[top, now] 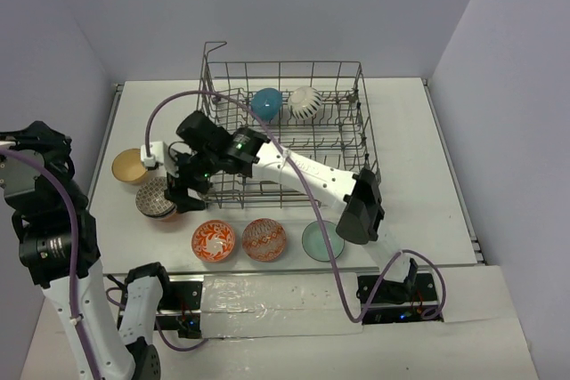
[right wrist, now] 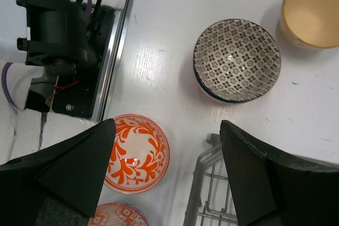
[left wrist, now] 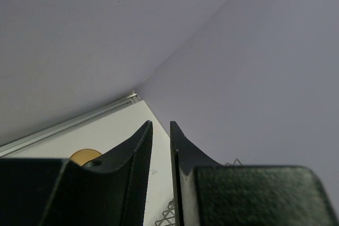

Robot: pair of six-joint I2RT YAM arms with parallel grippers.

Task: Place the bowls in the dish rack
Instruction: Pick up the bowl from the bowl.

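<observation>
White surface (top: pixel 419 175) carrying the dish rack (top: pixel 285 64): two bowls in, five outside.
We see a teal-blue bowl (top: pixel 265 104) and a white striped bowl (top: pixel 305 102) at the rack's far end. A tan bowl (top: pixel 130 166), dark-patterned bowl (right wrist: pixel 237 59), two orange-red bowls (top: pixel 214 240) (top: pixel 264 239) and pale green bowl (top: pixel 321 240) sit off its near-left side. Our right hand (right wrist: pixel 167 125) hangs spread and empty by the rack's corner. Our raised left hand (left wrist: pixel 160 125) is narrowly parted, holding nothing.

Grey wire dish rack (top: pixel 285 63): bare metal, dull sheen. Round brown-patterned ceramic bowl (right wrist: pixel 237 59) and orange-red patterned ceramic bowl (right wrist: pixel 136 152): glazed, glossy, smooth. Tan ceramic bowl (right wrist: pixel 311 10): satin inside. White tabletop (right wrist: pixel 169 30): matt, scuffed. Right gripper's black fingers (right wrist: pixel 259 183): matt plastic. Table-edge metal rail (right wrist: pixel 121 41): brushed.
</observation>
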